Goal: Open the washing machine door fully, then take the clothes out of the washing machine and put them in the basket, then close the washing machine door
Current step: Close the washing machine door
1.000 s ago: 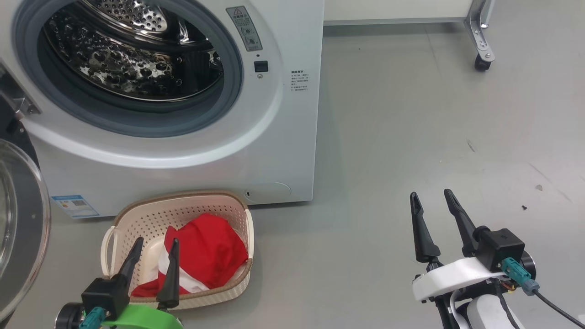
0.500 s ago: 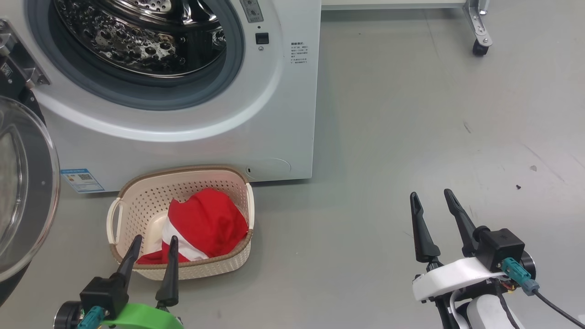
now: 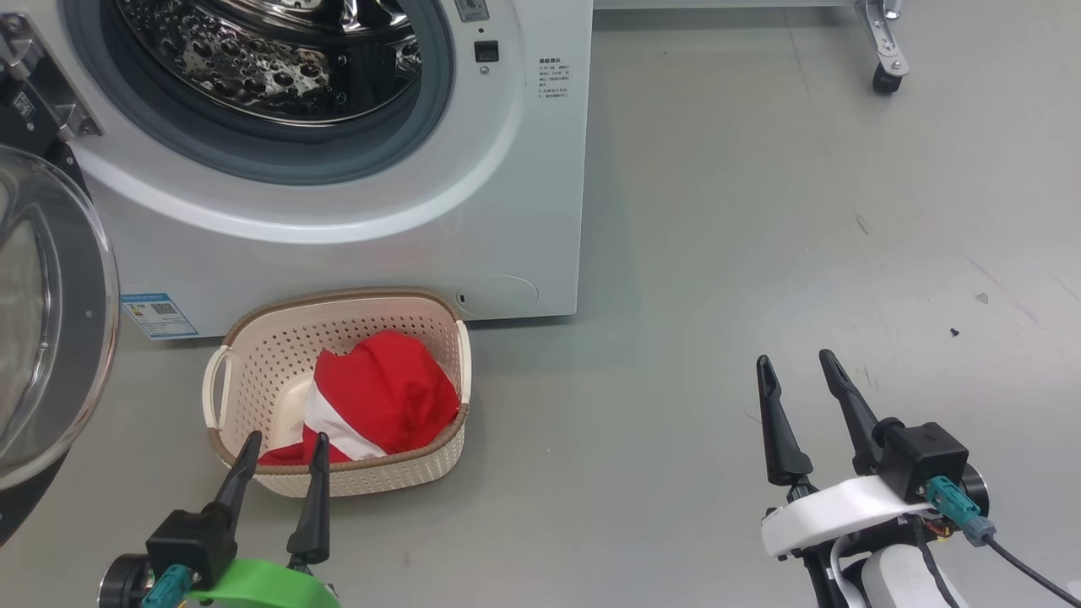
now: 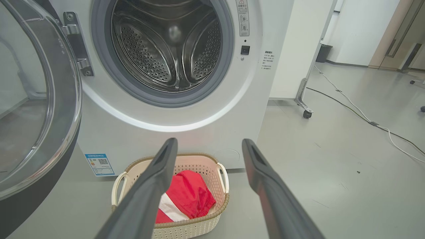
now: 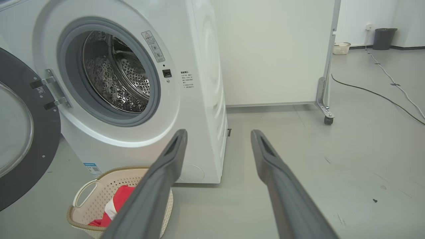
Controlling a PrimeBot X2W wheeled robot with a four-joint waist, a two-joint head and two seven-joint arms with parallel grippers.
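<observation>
Washing machine (image 3: 524,211) comes first: the big white box stands with its round mouth open, and the shiny steel drum (image 3: 279,51) inside looks empty as far as I can see in. The washing machine door (image 3: 51,338) hangs swung wide out on the left, well away from the mouth — so the opening part looks done. The basket (image 3: 338,297) sits on the grey floor (image 3: 718,253) just in front of the machine. The clothes (image 3: 388,397), red with a white stripe, lie in it, so the taking-out part looks done too. I think one job is left: push the door shut.

The left gripper (image 3: 285,443) hovers low by the near rim of the basket, its two dark fingers spread apart with nothing between them. The right gripper (image 3: 795,363) is off to the right over bare floor, well apart from everything, fingers spread too and holding nothing.

Now the writing. A grey warning sticker (image 4: 243,16) with a triangle sign is stuck beside the mouth, top right; its words are too small to read. A blue label sticker (image 3: 158,314) with a little square code is low on the front, left of the basket. A small block of print (image 3: 553,78) sits beside the latch — also too tiny to read. No brand name can be made out.
</observation>
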